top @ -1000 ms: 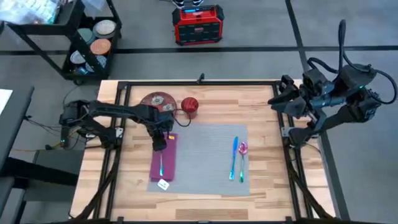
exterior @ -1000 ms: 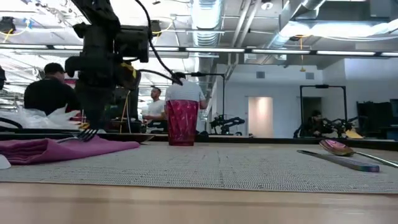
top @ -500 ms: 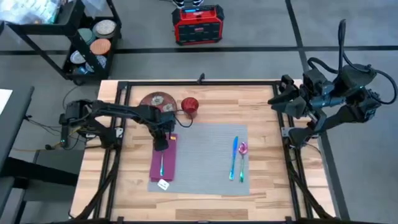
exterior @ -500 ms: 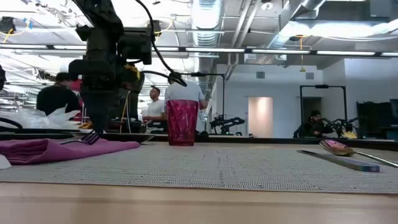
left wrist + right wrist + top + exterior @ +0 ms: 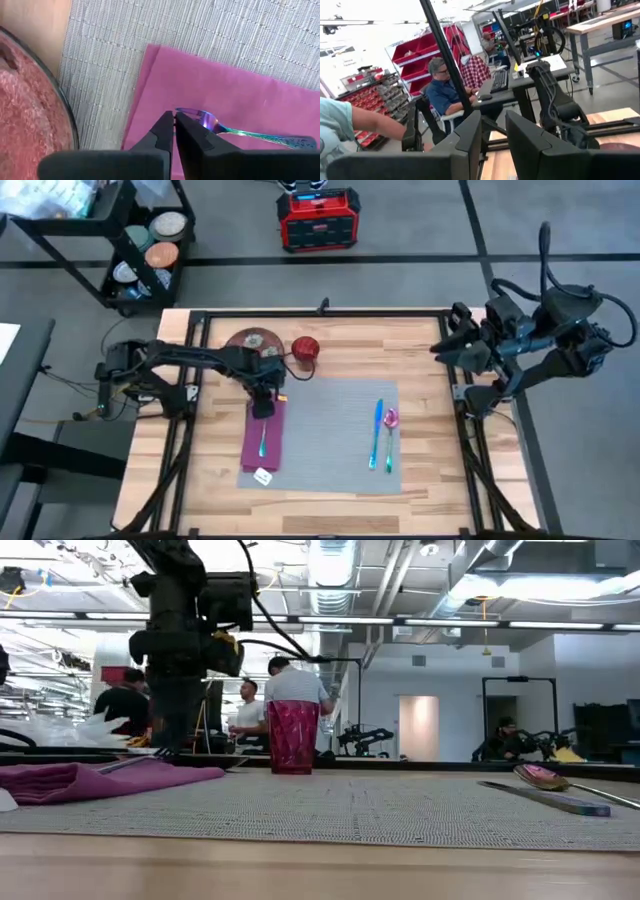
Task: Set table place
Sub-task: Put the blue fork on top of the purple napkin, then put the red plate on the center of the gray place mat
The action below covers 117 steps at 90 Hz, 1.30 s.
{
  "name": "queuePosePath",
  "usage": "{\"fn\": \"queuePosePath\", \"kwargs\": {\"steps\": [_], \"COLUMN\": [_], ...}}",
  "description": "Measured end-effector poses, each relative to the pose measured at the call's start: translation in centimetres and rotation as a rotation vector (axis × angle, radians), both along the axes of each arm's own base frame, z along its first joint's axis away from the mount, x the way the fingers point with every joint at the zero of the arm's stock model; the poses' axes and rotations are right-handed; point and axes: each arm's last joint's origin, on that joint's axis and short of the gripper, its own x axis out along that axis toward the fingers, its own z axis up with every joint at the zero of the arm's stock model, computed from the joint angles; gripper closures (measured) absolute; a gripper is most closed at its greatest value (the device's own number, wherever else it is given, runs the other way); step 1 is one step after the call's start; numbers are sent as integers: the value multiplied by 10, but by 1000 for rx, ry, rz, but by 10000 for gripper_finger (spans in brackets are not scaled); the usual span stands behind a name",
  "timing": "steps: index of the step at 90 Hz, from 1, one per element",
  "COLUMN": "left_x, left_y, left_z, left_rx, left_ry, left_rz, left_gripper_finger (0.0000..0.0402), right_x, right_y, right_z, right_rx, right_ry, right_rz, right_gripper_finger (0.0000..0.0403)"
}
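The grey placemat (image 5: 330, 430) lies on the wooden table (image 5: 430, 480). A magenta napkin (image 5: 276, 445) covers the mat's left side, and an iridescent fork (image 5: 262, 442) rests on it. A knife (image 5: 376, 430) and a spoon (image 5: 390, 420) lie on the mat's right side. A red cup (image 5: 305, 350) and a reddish plate (image 5: 248, 340) stand on the wood beyond the mat. My left gripper (image 5: 174, 117) is shut and points down over the napkin's far end, at the fork's tines (image 5: 192, 114). My right gripper (image 5: 492, 135) hangs open above the table's right edge. My left gripper's shut fingertips (image 5: 167, 122) come from above, pointing down, and stand right at the tip of the fork's tines (image 5: 180, 110). The fork lies flat on the napkin. I cannot tell whether the fingertips touch it.
A small white tag (image 5: 262, 476) lies at the napkin's near end. A black cart (image 5: 140, 250) and a red case (image 5: 318, 220) stand on the floor beyond the table. People sit and stand in the room behind.
My left gripper has moved a little toward the table's far edge along the napkin, staying shut. The fork stays on the napkin.
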Motion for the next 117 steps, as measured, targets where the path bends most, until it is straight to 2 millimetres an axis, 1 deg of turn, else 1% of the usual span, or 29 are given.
{"fn": "queuePosePath", "kwargs": {"steps": [21, 38, 42, 47, 51, 56, 63, 69, 75, 82, 89, 98, 106, 117], "left_x": [-4, -6, -5, -6, -7, -10, -22, -36, -52, -74, -96, -116, -129, -140], "left_y": [-1, -1, 1, 5, 11, 18, 29, 40, 51, 66, 81, 99, 113, 130], "left_z": [-2, -2, -1, 3, 10, 21, 38, 57, 71, 80, 82, 80, 71, 58], "left_rx": [-13, -19, 23, 118, 198, 280, 359, 402, 414, 379, 310, 238, 198, 164], "left_ry": [38, 56, 60, 57, 29, -33, -128, -226, -297, -345, -367, -338, -261, -166], "left_rz": [9, 68, 140, 276, 393, 553, 760, 894, 955, 1027, 1090, 1094, 1139, 1226], "left_gripper_finger": [350, 320, 314, 308, 305, 302, 301, 301, 301, 304, 308, 312, 312, 310], "right_x": [0, 0, 0, 1, 1, 1, -3, -8, -11, -9, -6, 2, 10, 19], "right_y": [0, -1, -2, -6, -9, -14, -23, -29, -35, -43, -51, -59, -66, -71], "right_z": [-1, -3, -6, -11, -17, -25, -37, -44, -47, -49, -53, -61, -69, -76], "right_rx": [-1, -6, -12, -24, -41, -50, -100, -154, -161, -154, -156, -140, -121, -81], "right_ry": [6, 28, 60, 115, 172, 252, 365, 435, 470, 498, 538, 593, 638, 685], "right_rz": [0, -12, -53, -142, -227, -378, -606, -748, -825, -894, -948, -941, -897, -825], "right_gripper_finger": [326, 326, 326, 326, 326, 326, 326, 326, 326, 326, 326, 326, 326, 326]}}
